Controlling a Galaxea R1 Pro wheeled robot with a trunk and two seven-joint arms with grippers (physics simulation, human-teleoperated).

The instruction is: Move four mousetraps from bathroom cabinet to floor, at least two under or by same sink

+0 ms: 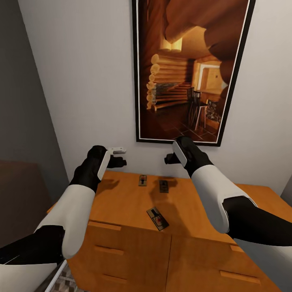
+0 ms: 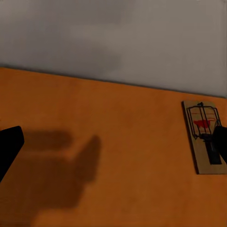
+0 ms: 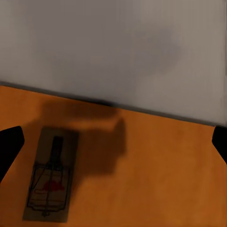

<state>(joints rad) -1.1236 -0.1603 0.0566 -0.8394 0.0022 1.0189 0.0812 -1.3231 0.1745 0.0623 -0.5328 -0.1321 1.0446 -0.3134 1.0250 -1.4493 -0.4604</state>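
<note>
front mousetrap [image 1: 157,218] flat brown board, wire, red spot, on cabinet [image 1: 121,202]

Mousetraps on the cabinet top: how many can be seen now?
3. Two mousetraps lie side by side near the wall, one towards the left arm, one towards the right. The third lies nearer the cabinet's front edge. A fourth may be hidden.

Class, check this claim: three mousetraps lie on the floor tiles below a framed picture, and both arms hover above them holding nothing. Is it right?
Not quite. The three mousetraps lie on the flat top of the orange-brown cabinet, not on floor tiles, as the head view shows. The rest stands: the framed picture hangs above, and both arms hover holding nothing.
</note>
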